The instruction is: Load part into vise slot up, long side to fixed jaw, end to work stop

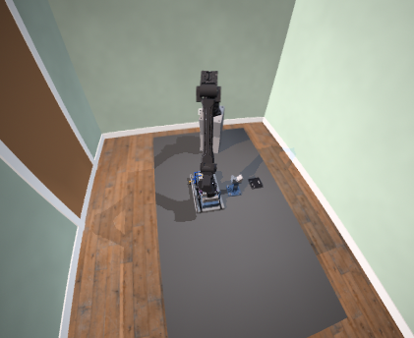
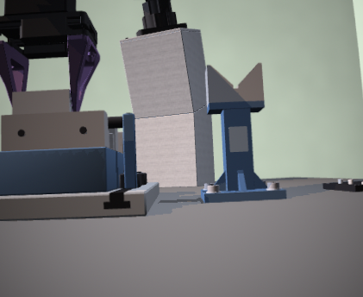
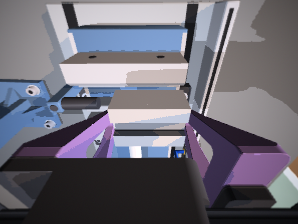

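My gripper (image 2: 43, 106) (image 3: 149, 112) is shut on the part (image 2: 41, 100) (image 3: 150, 100), a plain grey block, with a purple finger at each end. The part's top face shows no slot; its underside is hidden. The part stands higher than the fixed jaw (image 2: 53, 134) (image 3: 100, 74), which hides its lower portion in the exterior view. In the wrist view a gap shows between them. The black work stop (image 2: 115, 122) (image 3: 80, 103) points toward the part's left end in the wrist view; contact is not visible. The low bars are hidden.
The V-block (image 1: 236, 180) (image 2: 251, 94) stands on a blue post beside the vise base (image 1: 210, 205) (image 2: 65, 207), with nothing in its notch. The black infeed plate (image 1: 255, 186) (image 2: 350, 186) lies beyond it with small pins and no part on it. A grey column (image 2: 165, 73) rises behind.
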Controlling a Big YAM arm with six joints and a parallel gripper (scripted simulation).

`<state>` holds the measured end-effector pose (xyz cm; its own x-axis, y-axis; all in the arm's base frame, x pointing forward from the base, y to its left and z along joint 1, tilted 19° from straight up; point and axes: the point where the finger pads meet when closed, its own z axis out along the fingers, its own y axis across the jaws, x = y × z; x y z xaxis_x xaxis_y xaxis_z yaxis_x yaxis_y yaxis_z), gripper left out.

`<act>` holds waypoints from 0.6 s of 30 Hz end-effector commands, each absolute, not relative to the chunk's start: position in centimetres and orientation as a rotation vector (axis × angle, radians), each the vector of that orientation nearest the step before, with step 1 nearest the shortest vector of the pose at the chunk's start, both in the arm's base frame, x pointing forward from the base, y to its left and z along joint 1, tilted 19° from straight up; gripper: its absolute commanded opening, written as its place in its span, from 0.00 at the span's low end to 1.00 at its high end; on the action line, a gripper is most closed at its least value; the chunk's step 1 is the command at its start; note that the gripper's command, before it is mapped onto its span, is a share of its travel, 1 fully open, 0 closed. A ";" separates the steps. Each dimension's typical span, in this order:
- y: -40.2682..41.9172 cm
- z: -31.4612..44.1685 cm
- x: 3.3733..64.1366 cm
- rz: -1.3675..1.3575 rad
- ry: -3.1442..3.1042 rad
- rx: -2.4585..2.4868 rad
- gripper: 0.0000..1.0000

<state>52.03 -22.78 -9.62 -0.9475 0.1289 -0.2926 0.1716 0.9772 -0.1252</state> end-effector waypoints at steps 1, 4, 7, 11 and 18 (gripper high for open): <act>-24.0 -8.2 53.5 -0.235 2.790 0.216 0.00; -24.0 -9.0 53.4 -0.230 2.802 0.217 0.00; -23.9 -9.2 53.1 -0.228 2.807 0.217 0.00; -24.0 -8.3 53.5 -0.234 2.792 0.217 0.00; -24.1 -8.7 53.7 -0.235 2.791 0.216 0.00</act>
<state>52.17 -22.87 -10.25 -0.9477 0.1291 -0.2920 0.1716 0.9772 -0.1251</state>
